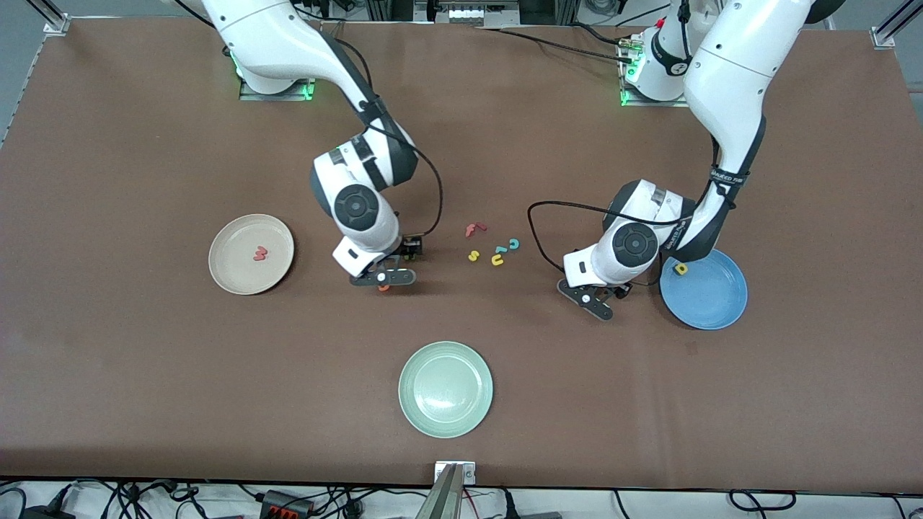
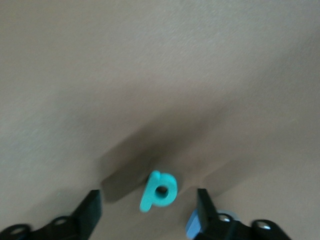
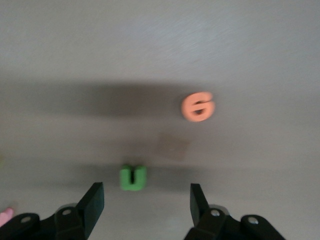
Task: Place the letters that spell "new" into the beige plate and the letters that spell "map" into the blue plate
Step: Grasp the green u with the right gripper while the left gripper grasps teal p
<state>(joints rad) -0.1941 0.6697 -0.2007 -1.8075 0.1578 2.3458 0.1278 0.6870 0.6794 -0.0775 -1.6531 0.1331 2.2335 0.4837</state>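
Observation:
The beige plate (image 1: 234,274) holds the red-pink w (image 1: 260,253). The blue plate (image 1: 710,299) holds the yellow a (image 1: 680,268). My right gripper (image 1: 382,277) hangs low over the table beside the beige plate, open (image 3: 145,205). The green n (image 3: 133,177) lies just ahead of its fingertips and the orange e (image 3: 198,106) a little farther on; the e (image 1: 383,287) peeks out under the gripper. My left gripper (image 1: 595,299) is low beside the blue plate, open (image 2: 147,212), with the teal p (image 2: 159,190) lying between its fingers, untouched. The blue m is not identifiable.
Between the two grippers lie a red f (image 1: 474,229), a yellow s (image 1: 473,255), a yellow u (image 1: 497,260), a teal c (image 1: 513,244) and a teal l (image 1: 500,249). A pale green plate (image 1: 445,389) sits nearer the front camera.

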